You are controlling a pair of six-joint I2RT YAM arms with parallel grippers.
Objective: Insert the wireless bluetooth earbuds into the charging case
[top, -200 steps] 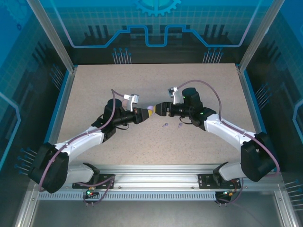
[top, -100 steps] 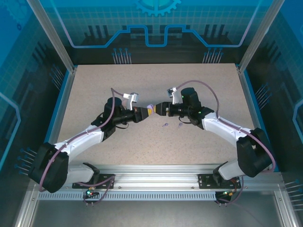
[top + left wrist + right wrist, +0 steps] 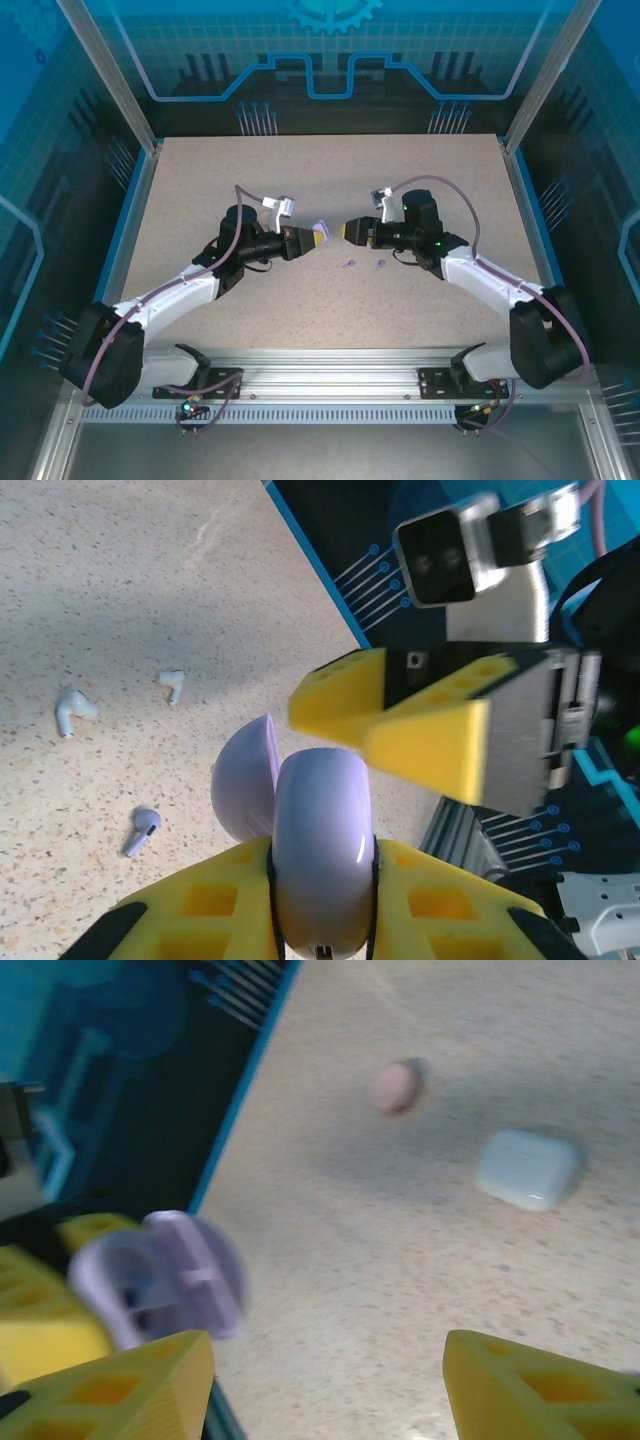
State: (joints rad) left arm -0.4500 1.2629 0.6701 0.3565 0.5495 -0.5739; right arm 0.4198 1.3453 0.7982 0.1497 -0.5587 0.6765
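Left gripper (image 3: 322, 862) is clamped tight on the purple case (image 3: 320, 810), yellow fingers (image 3: 200, 900) squeezing it from both sides. The case's lid (image 3: 243, 790) is flipped open and it's held up off the table (image 3: 300, 170), around the middle.

Right gripper (image 3: 328, 1360) faces it nose to nose, just beside the case but not touching. Its jaws are partly open with nothing between them.

The buds are all down on the table, none in the grippers. From the left wrist cam I can see two white ones (image 3: 72, 711) (image 3: 172, 684) near each other and a purple one (image 3: 143, 829) a bit apart from them.

Further out in the right wrist cam there's a white case (image 3: 528, 1167) lying closed on the table. Beyond it is a small pinkish rounded thing (image 3: 395, 1086), too blurry to say more.
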